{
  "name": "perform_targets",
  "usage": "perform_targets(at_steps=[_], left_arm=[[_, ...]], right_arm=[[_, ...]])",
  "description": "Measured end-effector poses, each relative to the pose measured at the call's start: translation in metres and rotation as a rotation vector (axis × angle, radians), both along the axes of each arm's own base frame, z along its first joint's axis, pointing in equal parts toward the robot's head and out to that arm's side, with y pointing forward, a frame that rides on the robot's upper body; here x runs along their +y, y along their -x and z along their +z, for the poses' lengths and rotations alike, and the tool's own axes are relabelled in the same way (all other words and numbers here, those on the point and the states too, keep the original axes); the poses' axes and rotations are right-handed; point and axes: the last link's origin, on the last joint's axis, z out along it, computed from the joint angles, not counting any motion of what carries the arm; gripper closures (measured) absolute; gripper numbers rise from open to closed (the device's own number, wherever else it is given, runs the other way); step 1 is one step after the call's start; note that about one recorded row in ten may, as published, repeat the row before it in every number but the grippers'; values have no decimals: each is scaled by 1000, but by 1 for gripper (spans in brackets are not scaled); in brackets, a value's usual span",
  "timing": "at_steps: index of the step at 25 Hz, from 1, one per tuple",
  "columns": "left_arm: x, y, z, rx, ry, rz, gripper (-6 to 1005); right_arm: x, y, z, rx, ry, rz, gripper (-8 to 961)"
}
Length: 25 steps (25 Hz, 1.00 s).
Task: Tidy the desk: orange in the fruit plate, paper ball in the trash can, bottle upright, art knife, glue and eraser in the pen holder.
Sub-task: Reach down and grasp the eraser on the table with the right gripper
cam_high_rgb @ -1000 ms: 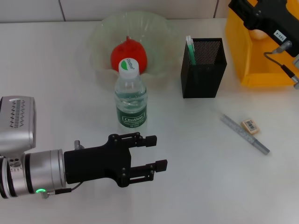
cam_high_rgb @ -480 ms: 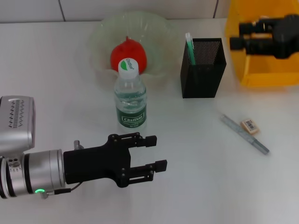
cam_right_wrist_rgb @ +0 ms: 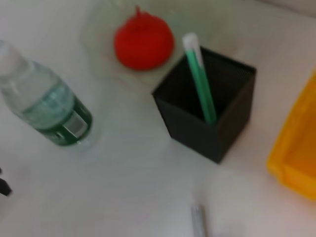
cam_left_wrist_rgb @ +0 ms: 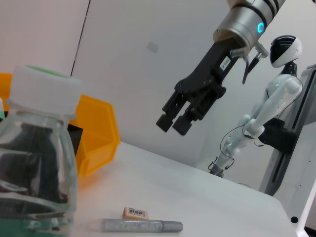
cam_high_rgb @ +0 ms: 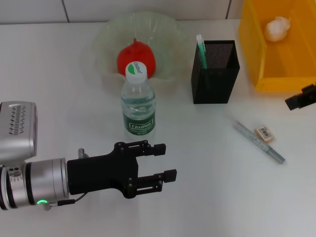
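Spread across a white counter (cam_high_rgb: 59,74). Near the far edge, a translucent fruit plate (cam_high_rgb: 106,39) holding the orange (cam_high_rgb: 136,57), red-orange with a small stem. Just in front of the plate, a water bottle (cam_high_rgb: 138,106) upright, white cap on, green label facing front. Right of these, a black mesh pen holder (cam_high_rgb: 216,71), square, with the green glue stick (cam_high_rgb: 201,52) leaning in its left far corner; rest of its interior dark, nothing else discernible there. At the far right corner, a yellow trash can (cam_high_rgb: 269,79) with the white paper ball (cam_high_rgb: 277,27) lying inside.

Toward the right edge, on the bare counter, the grey art knife (cam_high_rgb: 258,141) lying flat on a diagonal, and the small tan eraser (cam_high_rgb: 264,133) just beside it; touching or not, cannot tell. Both outside the pen holder.

Left gripper (cam_high_rgb: 160,161) low at the near left, in front of the bottle and clear of it, fingers (cam_high_rgb: 153,148) apart with nothing between them. Right gripper (cam_left_wrist_rgb: 175,121) raised above the counter at the right edge, only a dark tip showing in the head view (cam_high_rgb: 301,98); in the left wrist view, fingers pointing downward and slightly parted, holding nothing.
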Motion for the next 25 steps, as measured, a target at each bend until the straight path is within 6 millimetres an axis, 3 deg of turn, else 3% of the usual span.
perform_targets(at_steps=[11,25], left_arm=[[0,2,1,2,-4,3,336],[-2,1,0,1,2,3,336]], right_arm=[[5,-34,-36,-32,-21,-190,376],[26,-41,-87,-148,-18,-176,384]])
